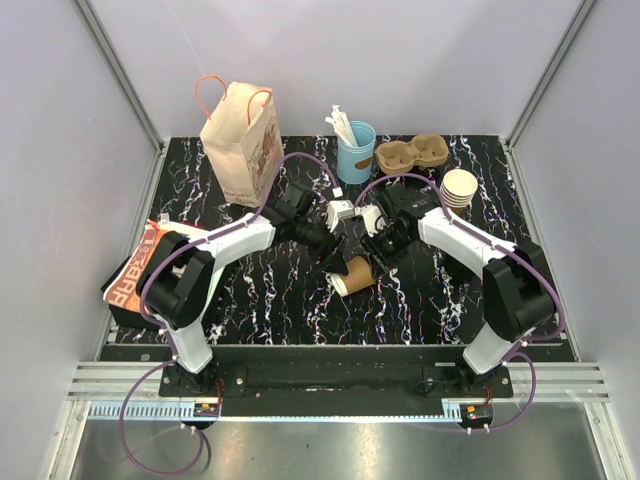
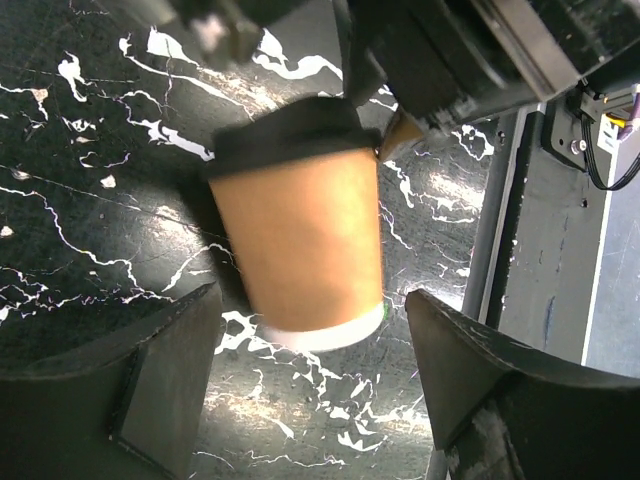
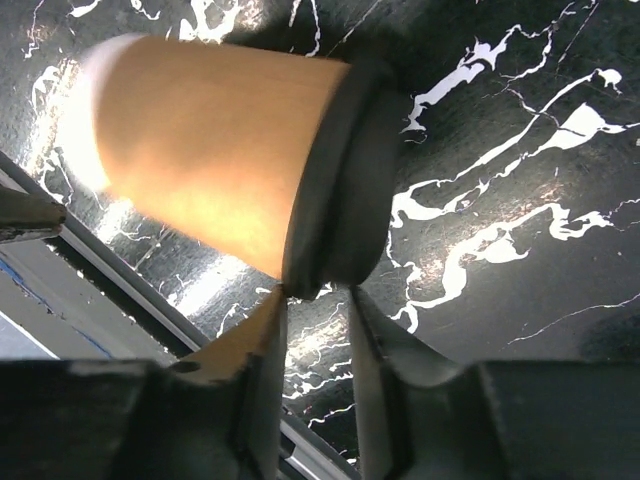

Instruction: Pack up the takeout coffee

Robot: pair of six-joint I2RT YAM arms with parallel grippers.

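The takeout coffee [image 1: 353, 276] lies on its side on the black marbled table [image 1: 270, 295], plain tan, black lid [image 3: 340, 180] on. A red packet [image 1: 140, 265] at the left edge carries white lettering I can't read.

The wrist views show the grips. The left gripper [image 2: 312, 295] is spread wide around the cup's base. The right gripper [image 3: 318, 298] is nearly closed at the lid's rim; I can't tell whether it is pinching it.

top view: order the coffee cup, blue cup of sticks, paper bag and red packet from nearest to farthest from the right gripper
1. coffee cup, lying right by the right gripper
2. blue cup of sticks, at the back
3. paper bag, back left
4. red packet, far left edge
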